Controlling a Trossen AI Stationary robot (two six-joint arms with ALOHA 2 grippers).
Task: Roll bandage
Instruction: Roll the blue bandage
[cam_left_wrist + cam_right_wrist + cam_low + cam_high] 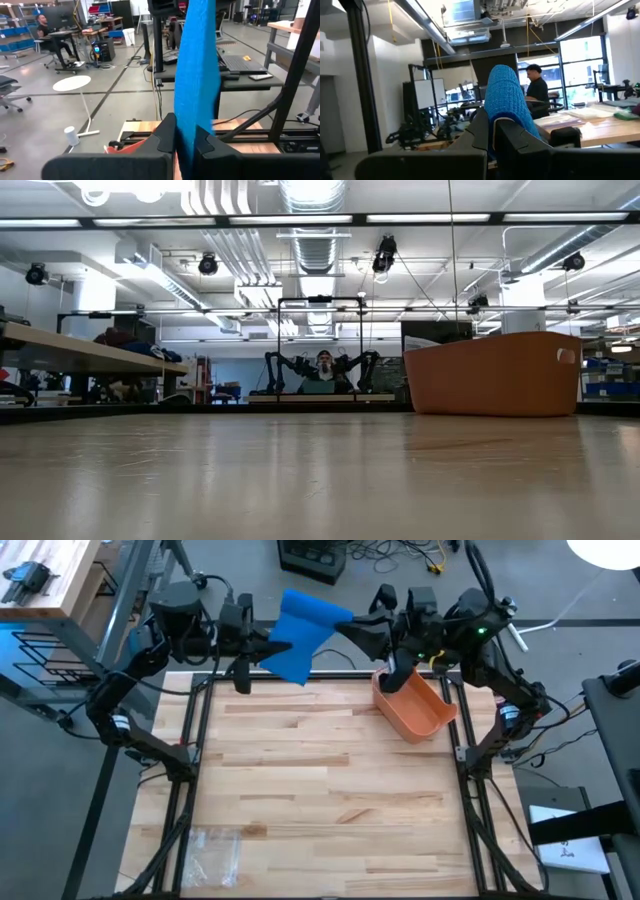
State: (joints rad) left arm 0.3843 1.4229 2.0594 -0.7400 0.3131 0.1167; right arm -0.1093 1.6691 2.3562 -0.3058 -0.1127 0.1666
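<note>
A blue bandage hangs in the air over the table's far edge, between my two grippers. My left gripper comes at it from the table's left and is shut on it; in its wrist view the bandage runs as a flat strip away from the fingers. My right gripper comes from the right and is shut on the bandage's other end, which shows as a bunched blue lump past its fingers. The low view shows neither the grippers nor the bandage. My left gripper pinches the bandage strip between its two fingers, coming about level from the table's left. The strip is lifted clear of the table and runs flat away from the fingers. My right gripper pinches the bunched end of the bandage between its two fingers, coming from the table's right and slanting slightly up. That end stands out past the fingertips, clear of the table; one layer or several, I cannot tell.
An orange bin stands at the table's far right, under the right arm; it also shows in the low view. A clear plastic bag lies near the front left corner. Bare wooden tabletop fills the middle.
</note>
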